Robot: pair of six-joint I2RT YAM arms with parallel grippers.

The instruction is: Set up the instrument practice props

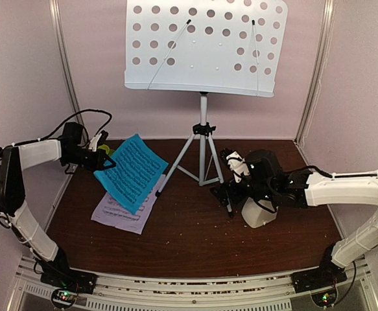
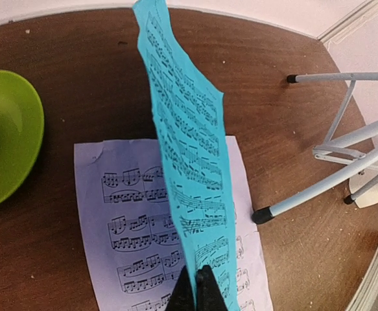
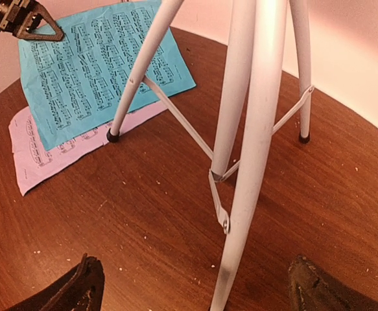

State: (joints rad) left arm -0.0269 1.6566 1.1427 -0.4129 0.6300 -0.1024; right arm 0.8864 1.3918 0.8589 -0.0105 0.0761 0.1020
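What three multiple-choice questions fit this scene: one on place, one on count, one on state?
1. Where is the lilac page?
A. flat on the table, below the cyan page
B. in the left gripper
C. in the right gripper

2. How many music pages are there?
A. one
B. two
C. four

3. Which gripper is shut?
A. left
B. right
C. both

1 A: it lies on the wood beneath the lifted cyan one.
2 B: one cyan, one lilac.
3 A: the left pinches the cyan page; the right's fingers stand apart.
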